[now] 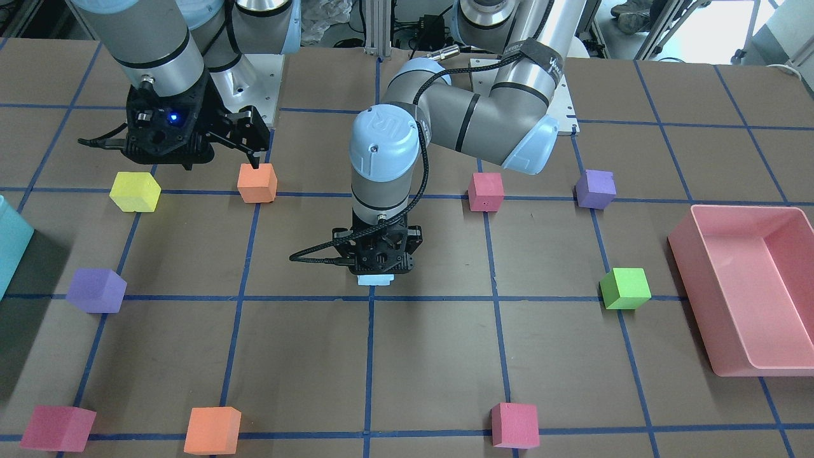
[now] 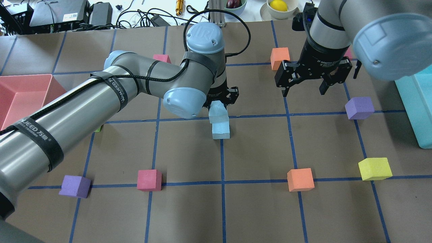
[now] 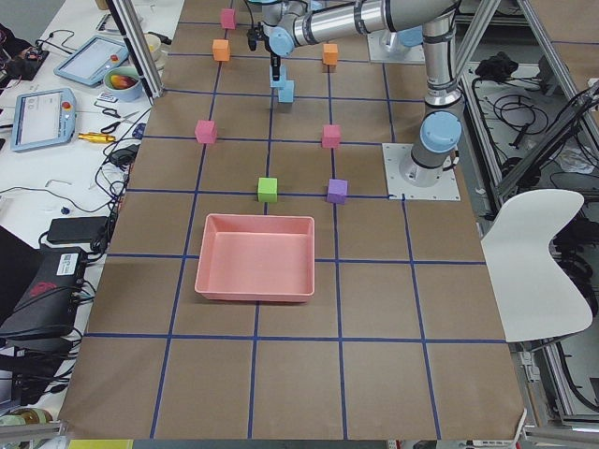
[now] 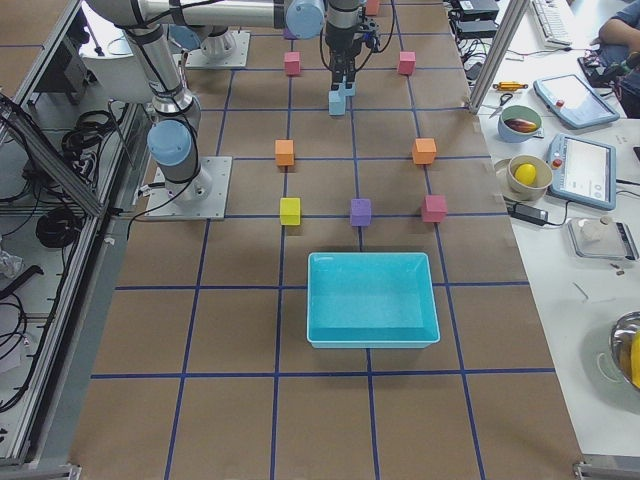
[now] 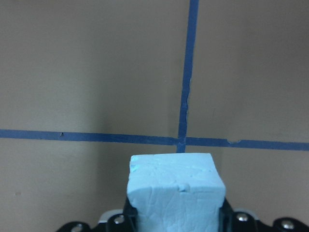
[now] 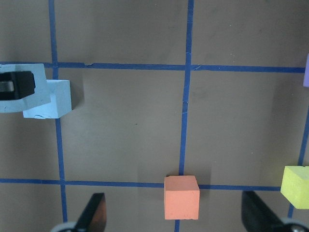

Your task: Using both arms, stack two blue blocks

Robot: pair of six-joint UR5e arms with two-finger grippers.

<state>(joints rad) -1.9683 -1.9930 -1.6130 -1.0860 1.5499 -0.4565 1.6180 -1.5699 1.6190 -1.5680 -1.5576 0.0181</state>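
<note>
My left gripper (image 2: 219,103) is shut on a pale blue block (image 2: 217,113) and holds it over a second blue block (image 2: 221,130) that stands on a tape crossing mid-table. The upper block sits slightly offset; I cannot tell if the two touch. In the left wrist view the held block (image 5: 176,193) fills the jaws and hides the lower one. In the right wrist view the lower block (image 6: 54,99) shows at the left edge. My right gripper (image 2: 305,86) is open and empty, hovering apart from the blocks, above an orange cube (image 6: 181,196).
A pink bin (image 1: 699,280) lies on my left side and a teal bin (image 2: 410,111) on my right. Yellow (image 2: 374,168), purple (image 2: 359,107), orange (image 2: 300,179) and red (image 2: 149,180) cubes are scattered on the grid around the blocks.
</note>
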